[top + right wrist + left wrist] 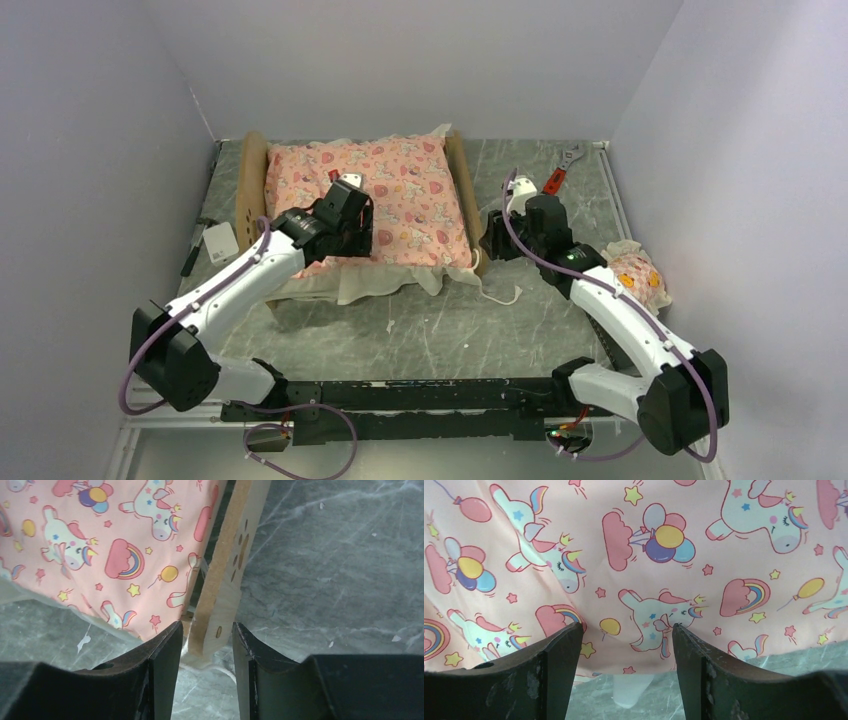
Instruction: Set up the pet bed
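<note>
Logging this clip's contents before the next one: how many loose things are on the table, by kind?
Bed frames: 1, the pet bed
Pink bedding: 2, the mattress on it and the pillow by the right arm
Tools: 1, the red-handled wrench
Small items near the left wall: 2, a white card and a dark slim object
Total: 6

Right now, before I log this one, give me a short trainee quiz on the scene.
1. True or false: the mattress lies on the bed.
2. What stands between the fingers of the right gripper? A) the mattress B) the bed's end board C) nothing
3. Fill in: the pillow lies nearer the ___ gripper.
Key: 1 true; 2 B; 3 right.
</note>
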Action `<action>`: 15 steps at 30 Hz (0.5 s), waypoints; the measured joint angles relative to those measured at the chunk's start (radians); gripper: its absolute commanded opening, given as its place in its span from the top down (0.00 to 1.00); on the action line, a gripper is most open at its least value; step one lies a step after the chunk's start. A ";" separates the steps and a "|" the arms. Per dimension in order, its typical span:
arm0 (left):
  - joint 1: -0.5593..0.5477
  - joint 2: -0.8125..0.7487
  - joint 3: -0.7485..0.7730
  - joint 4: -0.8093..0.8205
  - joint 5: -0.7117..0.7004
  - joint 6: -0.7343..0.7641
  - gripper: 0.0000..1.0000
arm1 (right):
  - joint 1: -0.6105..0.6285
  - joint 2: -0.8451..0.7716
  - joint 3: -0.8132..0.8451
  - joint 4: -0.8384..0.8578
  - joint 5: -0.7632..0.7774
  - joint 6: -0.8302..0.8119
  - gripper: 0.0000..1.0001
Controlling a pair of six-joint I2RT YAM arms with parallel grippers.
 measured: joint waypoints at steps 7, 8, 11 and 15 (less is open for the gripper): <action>0.000 -0.043 0.018 -0.033 0.010 0.002 0.28 | 0.003 0.087 -0.005 0.018 0.009 0.043 0.71; 0.000 -0.048 0.018 -0.035 0.011 0.003 0.28 | 0.006 0.095 -0.006 0.026 0.006 0.048 0.76; 0.000 -0.060 0.025 -0.048 0.021 0.013 0.28 | 0.011 0.116 -0.003 0.050 0.004 0.059 0.89; 0.000 -0.069 0.033 -0.063 0.033 0.027 0.28 | 0.011 0.189 0.053 0.067 0.039 0.043 0.93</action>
